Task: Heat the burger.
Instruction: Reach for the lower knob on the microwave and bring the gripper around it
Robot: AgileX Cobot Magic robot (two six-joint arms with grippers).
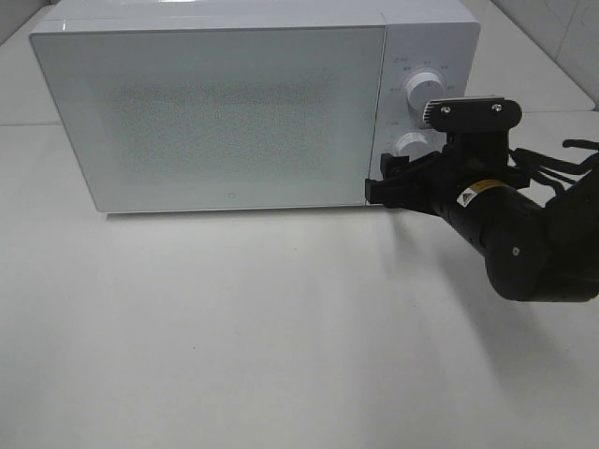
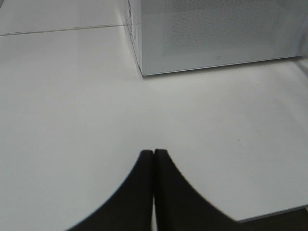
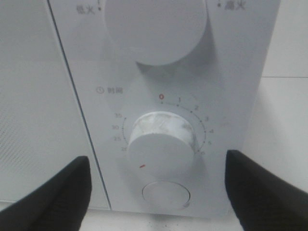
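Note:
The burger is out of view. The white microwave (image 1: 225, 112) stands at the back of the table with its door shut. My right gripper (image 1: 387, 182) is open right in front of the control panel, and its black fingers (image 3: 48, 197) stand either side of the timer knob (image 3: 161, 144) without touching it. The knob's red mark is turned away from the red 0 on the scale. My left gripper (image 2: 154, 159) is shut on nothing, high over the bare table in front of the microwave's (image 2: 216, 33) left corner.
The power knob (image 1: 423, 89) sits above the timer knob (image 1: 410, 145), and a round push button (image 3: 166, 195) lies below it. The white tabletop (image 1: 234, 327) stretches in front of the microwave. A tiled wall rises at the back right.

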